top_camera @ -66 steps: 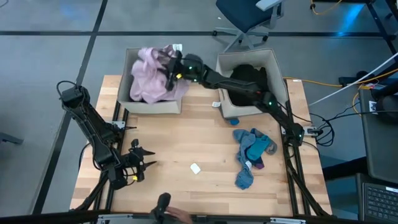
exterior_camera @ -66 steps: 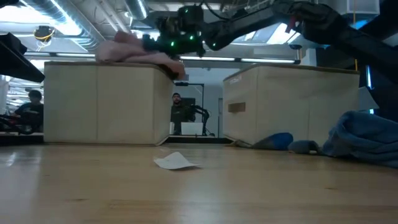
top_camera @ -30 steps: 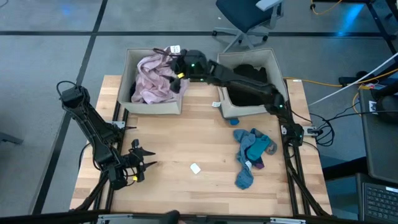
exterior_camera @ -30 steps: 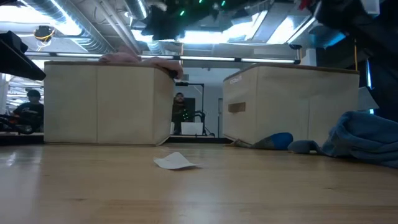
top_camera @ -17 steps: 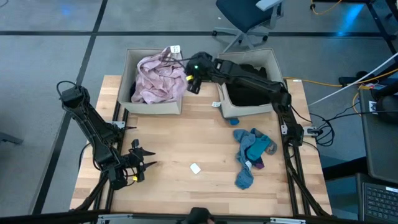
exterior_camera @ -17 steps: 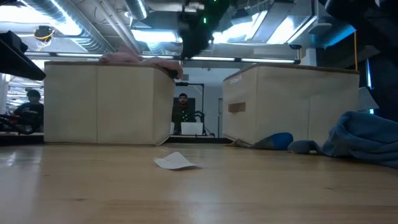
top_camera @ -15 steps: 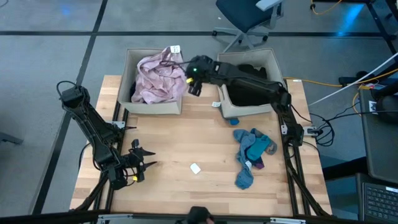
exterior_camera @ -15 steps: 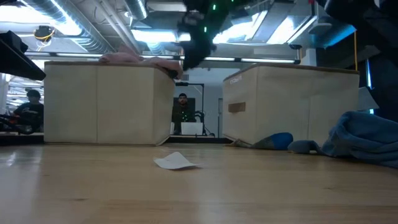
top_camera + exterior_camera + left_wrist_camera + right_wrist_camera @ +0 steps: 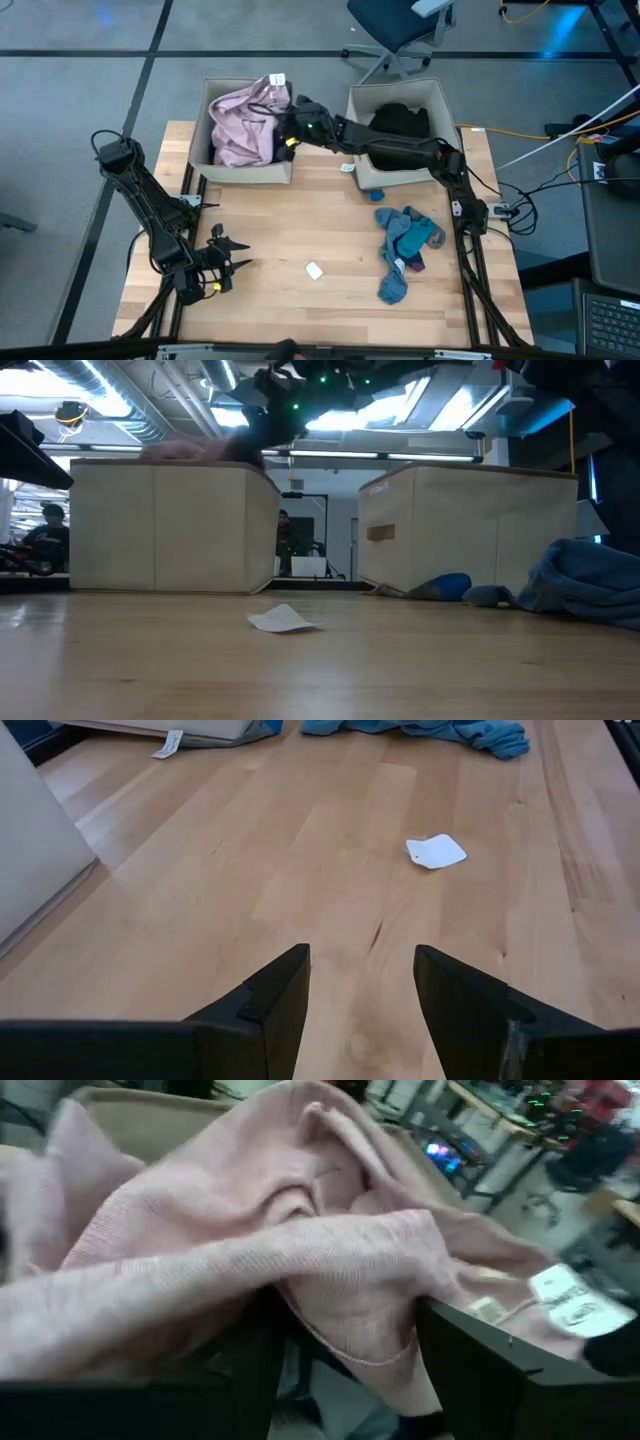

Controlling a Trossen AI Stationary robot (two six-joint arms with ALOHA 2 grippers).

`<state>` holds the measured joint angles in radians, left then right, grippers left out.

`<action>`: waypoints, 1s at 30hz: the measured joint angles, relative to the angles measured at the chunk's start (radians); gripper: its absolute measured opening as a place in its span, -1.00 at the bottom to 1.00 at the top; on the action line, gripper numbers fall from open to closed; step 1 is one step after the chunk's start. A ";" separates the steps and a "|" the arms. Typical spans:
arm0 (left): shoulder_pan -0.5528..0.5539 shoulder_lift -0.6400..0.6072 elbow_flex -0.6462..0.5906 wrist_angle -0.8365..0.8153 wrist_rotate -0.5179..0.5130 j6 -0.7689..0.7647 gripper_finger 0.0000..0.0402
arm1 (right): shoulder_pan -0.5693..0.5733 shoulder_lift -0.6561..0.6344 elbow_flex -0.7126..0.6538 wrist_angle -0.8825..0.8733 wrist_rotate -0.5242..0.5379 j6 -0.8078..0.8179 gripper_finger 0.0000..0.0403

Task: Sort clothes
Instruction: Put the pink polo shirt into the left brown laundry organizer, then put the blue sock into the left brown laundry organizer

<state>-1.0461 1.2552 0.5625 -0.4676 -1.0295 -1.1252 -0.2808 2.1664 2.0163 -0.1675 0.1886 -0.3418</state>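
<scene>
Over left bin (image 9: 200, 130): right jaws (image 9: 287, 128) apart, pink garment (image 9: 300, 1250) prob. betw. them; left jaws (image 9: 360, 1010) apart.

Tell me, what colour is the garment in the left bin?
Pale pink. The garment fills the left bin; the right wrist view shows it best.

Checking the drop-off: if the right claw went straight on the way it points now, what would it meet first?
Most likely the pink garment in the left bin. The right claw is at that bin's edge, and in its wrist view pink fabric fills the space directly ahead of its fingers; exact depth is unclear.
</scene>
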 joint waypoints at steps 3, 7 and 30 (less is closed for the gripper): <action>0.002 0.000 0.000 0.000 0.000 0.000 -0.14 | -0.010 0.049 0.001 0.047 -0.042 0.025 0.10; 0.002 0.000 0.000 -0.004 -0.002 -0.001 -0.14 | -0.015 0.110 -0.002 0.042 -0.077 0.068 0.10; 0.001 0.000 0.000 0.006 -0.026 -0.018 -0.14 | 0.294 -0.171 0.254 -1.031 0.089 0.289 0.10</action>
<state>-1.0453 1.2556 0.5621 -0.4611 -1.0559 -1.1432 0.0136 1.9957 2.2699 -1.1986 0.2779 -0.0530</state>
